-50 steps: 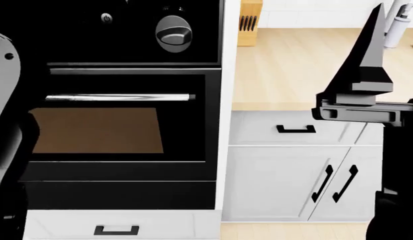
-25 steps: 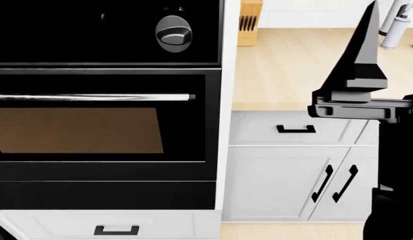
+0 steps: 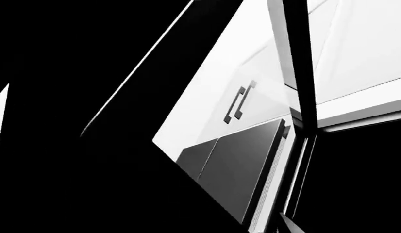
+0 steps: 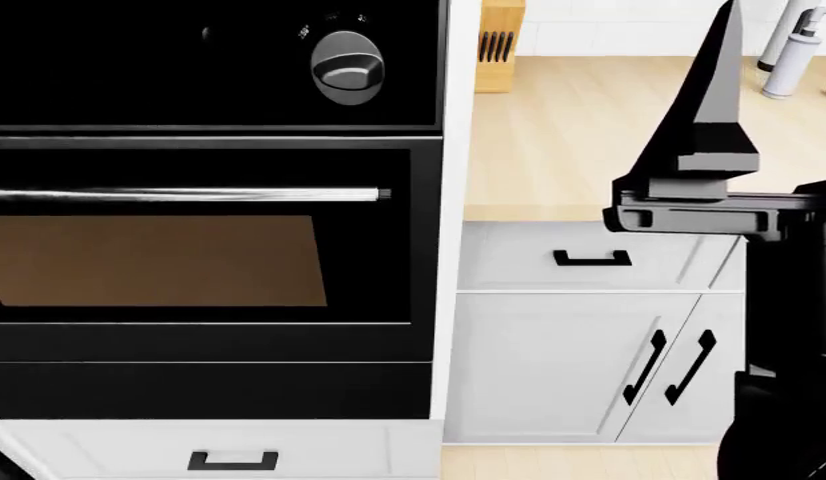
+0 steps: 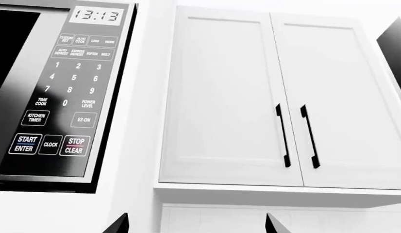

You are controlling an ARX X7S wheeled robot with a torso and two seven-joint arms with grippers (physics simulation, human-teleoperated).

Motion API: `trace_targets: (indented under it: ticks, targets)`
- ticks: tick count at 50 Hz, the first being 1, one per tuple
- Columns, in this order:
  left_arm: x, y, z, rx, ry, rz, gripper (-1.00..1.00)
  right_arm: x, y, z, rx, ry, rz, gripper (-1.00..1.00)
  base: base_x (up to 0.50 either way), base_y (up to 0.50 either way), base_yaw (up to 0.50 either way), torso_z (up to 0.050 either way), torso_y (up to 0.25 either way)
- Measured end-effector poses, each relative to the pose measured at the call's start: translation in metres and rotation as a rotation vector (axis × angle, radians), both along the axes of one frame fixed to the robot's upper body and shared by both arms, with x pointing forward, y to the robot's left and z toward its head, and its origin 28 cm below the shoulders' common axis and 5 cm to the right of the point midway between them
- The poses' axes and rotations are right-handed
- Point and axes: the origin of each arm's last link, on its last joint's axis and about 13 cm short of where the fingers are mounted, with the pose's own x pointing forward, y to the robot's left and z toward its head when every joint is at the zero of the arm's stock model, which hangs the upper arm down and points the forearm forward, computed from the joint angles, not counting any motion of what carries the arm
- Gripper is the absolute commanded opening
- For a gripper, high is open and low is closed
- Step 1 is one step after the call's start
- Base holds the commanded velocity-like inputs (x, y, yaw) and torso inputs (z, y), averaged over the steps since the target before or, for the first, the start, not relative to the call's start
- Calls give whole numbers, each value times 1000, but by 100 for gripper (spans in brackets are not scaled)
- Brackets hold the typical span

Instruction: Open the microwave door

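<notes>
The microwave (image 5: pixel 64 97) appears only in the right wrist view: a steel front with a keypad, a clock display and the dark door glass (image 5: pixel 9 48) at the frame's edge. The door looks closed. My right gripper (image 5: pixel 195 224) is open and holds nothing, and its two dark fingertips (image 5: pixel 121 224) point at the white wall beside the microwave, clear of it. In the head view the right gripper (image 4: pixel 724 45) is raised above the counter, pointing up. Black shapes fill most of the left wrist view, so the left gripper's jaws cannot be made out.
A black wall oven (image 4: pixel 213 250) with a chrome handle and a round knob (image 4: pixel 348 66) fills the left. To its right are a wooden counter (image 4: pixel 587 130), a knife block (image 4: pixel 500 45), a bottle (image 4: pixel 791 50) and white base cabinets (image 4: pixel 587 360). White upper cabinets (image 5: pixel 265 97) hang beside the microwave.
The left arm, at the head view's left edge a second ago, has gone out of that view. The right gripper has shifted slightly left and upward.
</notes>
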Motion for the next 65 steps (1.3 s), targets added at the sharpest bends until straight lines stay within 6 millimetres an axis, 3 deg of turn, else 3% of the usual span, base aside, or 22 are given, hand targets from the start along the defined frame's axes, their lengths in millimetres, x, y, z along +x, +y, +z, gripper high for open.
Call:
trace_targets:
  ticks: [27, 43, 65]
  targets:
    - [1, 70, 3, -45, 199, 267, 100, 0, 1, 1, 1, 3, -4, 100, 0, 0, 0, 0, 0]
    - [-4, 107, 17, -53, 313, 437, 100, -1, 0, 1, 3, 5, -15, 100, 0, 0, 0, 0, 0]
    - [-34, 149, 12, -130, 440, 634, 100, -1, 0, 0, 1, 8, -22, 100, 0, 0, 0, 0, 0]
